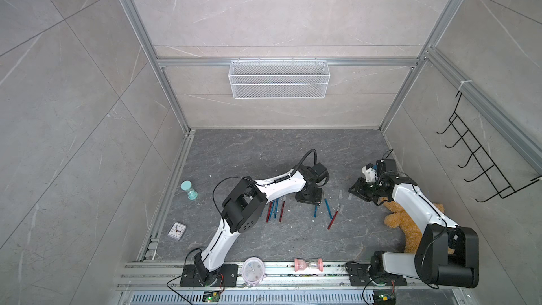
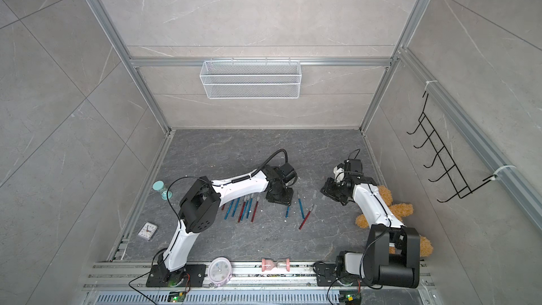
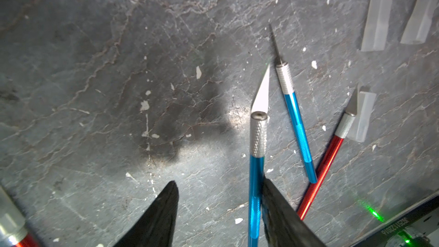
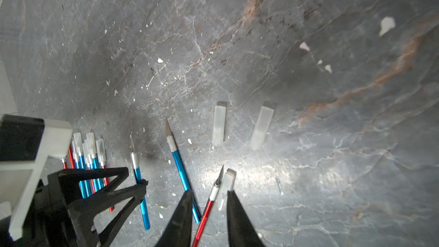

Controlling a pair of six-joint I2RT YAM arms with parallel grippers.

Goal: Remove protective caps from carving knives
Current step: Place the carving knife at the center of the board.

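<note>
Top views, from the left: a teal sand timer [image 1: 189,190] and a small alarm clock [image 1: 177,231] sit on the dark slate tabletop [image 2: 234,156]. Next comes a bundle of capped carving knives [image 2: 245,208] lying side by side. In the left wrist view, the left gripper [image 3: 219,182] stands wide, and a bare-bladed blue carving knife [image 3: 256,186] touches just one finger. Beside it lie a second blue knife [image 3: 297,127] and a red knife [image 3: 325,165], with a protective cap [image 3: 362,117] loose against the red one's blade. Two more caps [image 3: 377,17] lie apart. In the right wrist view, the right gripper [image 4: 209,193] has its fingers narrowly parted, gripping nothing. A teddy bear [image 1: 401,224] lies farthest right.
</note>
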